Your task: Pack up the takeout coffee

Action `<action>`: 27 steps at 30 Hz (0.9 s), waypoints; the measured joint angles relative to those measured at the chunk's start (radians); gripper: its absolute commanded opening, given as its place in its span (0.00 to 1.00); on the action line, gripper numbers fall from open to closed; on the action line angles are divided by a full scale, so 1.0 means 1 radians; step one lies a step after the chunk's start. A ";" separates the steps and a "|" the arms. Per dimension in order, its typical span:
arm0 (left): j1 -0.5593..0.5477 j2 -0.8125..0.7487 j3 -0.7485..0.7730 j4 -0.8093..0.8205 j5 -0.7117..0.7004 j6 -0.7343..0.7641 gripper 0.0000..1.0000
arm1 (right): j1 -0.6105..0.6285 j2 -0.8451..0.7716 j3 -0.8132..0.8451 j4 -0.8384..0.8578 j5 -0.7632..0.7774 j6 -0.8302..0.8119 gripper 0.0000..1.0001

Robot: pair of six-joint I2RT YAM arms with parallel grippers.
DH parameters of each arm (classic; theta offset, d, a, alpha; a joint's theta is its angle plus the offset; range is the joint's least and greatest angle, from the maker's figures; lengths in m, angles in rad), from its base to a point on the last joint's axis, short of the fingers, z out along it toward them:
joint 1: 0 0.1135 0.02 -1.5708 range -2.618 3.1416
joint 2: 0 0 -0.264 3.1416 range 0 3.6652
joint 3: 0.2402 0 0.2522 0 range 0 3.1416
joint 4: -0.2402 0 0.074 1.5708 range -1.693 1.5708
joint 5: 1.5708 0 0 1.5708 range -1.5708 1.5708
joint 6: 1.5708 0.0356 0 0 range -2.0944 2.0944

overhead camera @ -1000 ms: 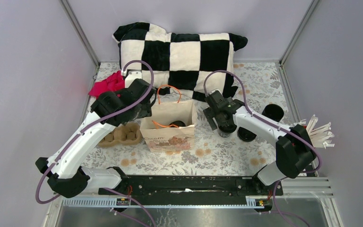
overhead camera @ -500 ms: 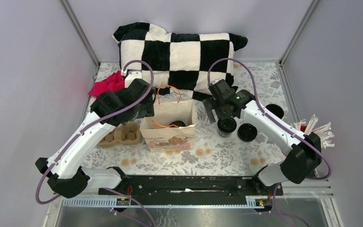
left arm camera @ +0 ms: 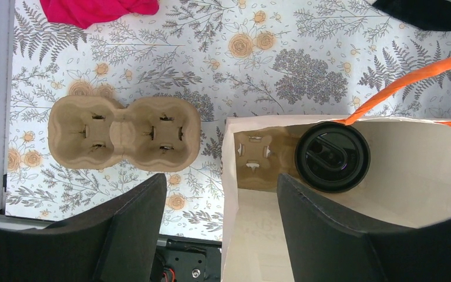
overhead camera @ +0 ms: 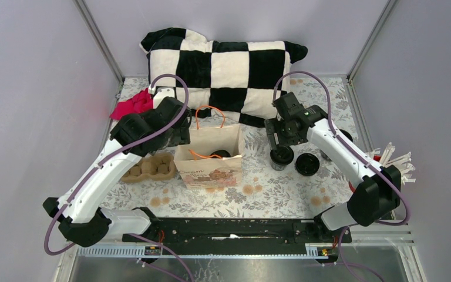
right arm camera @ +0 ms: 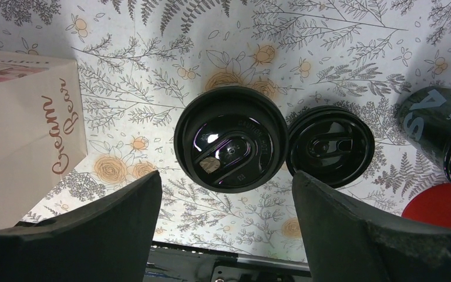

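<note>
One takeout coffee (left arm camera: 332,156), black with a sip lid, stands inside the brown paper bag (left arm camera: 252,235) in a pulp carrier (left arm camera: 257,157). My left gripper (left arm camera: 220,188) is open and straddles the bag's left wall without gripping it. A second takeout coffee (right arm camera: 231,145) stands on the table right of the bag (overhead camera: 208,170). My right gripper (right arm camera: 226,179) hangs open above it, clear of it. Beside that cup sits another black sip lid (right arm camera: 330,147); I cannot tell whether a cup is under it. In the top view the left gripper (overhead camera: 179,136) is at the bag's rim and the right gripper (overhead camera: 279,136) is behind the cup (overhead camera: 282,155).
An empty pulp carrier (left arm camera: 124,133) lies left of the bag. A pink cloth (overhead camera: 132,106) and a checkered pillow (overhead camera: 223,67) lie at the back. Black cups (right arm camera: 440,126) lie on their side at the right, near a red cup of straws (overhead camera: 390,160).
My right gripper has risen higher above the cup, which stays standing on the table. The left arm has barely moved.
</note>
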 measured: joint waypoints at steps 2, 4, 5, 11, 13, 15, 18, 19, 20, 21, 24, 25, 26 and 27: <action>0.002 0.000 0.000 0.000 0.001 0.002 0.73 | -0.015 0.003 0.000 0.000 -0.014 -0.003 0.89; 0.005 0.000 0.000 0.000 0.004 0.004 0.74 | -0.029 0.008 0.000 0.000 -0.031 -0.006 0.88; 0.007 0.000 0.000 0.001 0.007 0.005 0.74 | -0.035 0.014 0.000 0.000 -0.038 -0.007 0.88; 0.015 0.000 -0.001 0.001 0.017 0.014 0.78 | -0.045 0.045 -0.032 0.002 -0.075 -0.011 0.89; 0.016 0.000 -0.001 0.001 0.019 0.016 0.78 | -0.045 0.057 -0.044 0.002 -0.079 -0.012 0.89; 0.018 0.000 -0.001 0.002 0.020 0.016 0.78 | -0.047 0.066 -0.053 0.003 -0.079 -0.013 0.89; 0.023 0.000 -0.001 0.002 0.023 0.019 0.77 | -0.051 0.075 -0.060 0.006 -0.079 -0.014 0.88; 0.023 0.000 -0.001 0.002 0.023 0.019 0.77 | -0.053 0.077 -0.063 0.010 -0.078 -0.014 0.87; 0.024 0.000 -0.001 0.002 0.023 0.019 0.77 | -0.055 0.077 -0.065 0.011 -0.078 -0.015 0.86; 0.026 0.000 -0.001 0.003 0.023 0.019 0.76 | -0.057 0.078 -0.066 0.013 -0.078 -0.015 0.84; 0.028 0.000 -0.001 0.008 0.024 0.019 0.74 | -0.059 0.079 -0.069 0.022 -0.078 -0.019 0.81; 0.029 0.000 -0.001 0.009 0.026 0.021 0.74 | -0.059 0.080 -0.070 0.023 -0.078 -0.021 0.81; 0.031 0.000 -0.001 0.009 0.026 0.022 0.74 | -0.059 0.083 -0.071 0.023 -0.078 -0.023 0.81; 0.032 0.000 -0.001 0.009 0.027 0.023 0.74 | -0.060 0.087 -0.071 0.023 -0.078 -0.025 0.81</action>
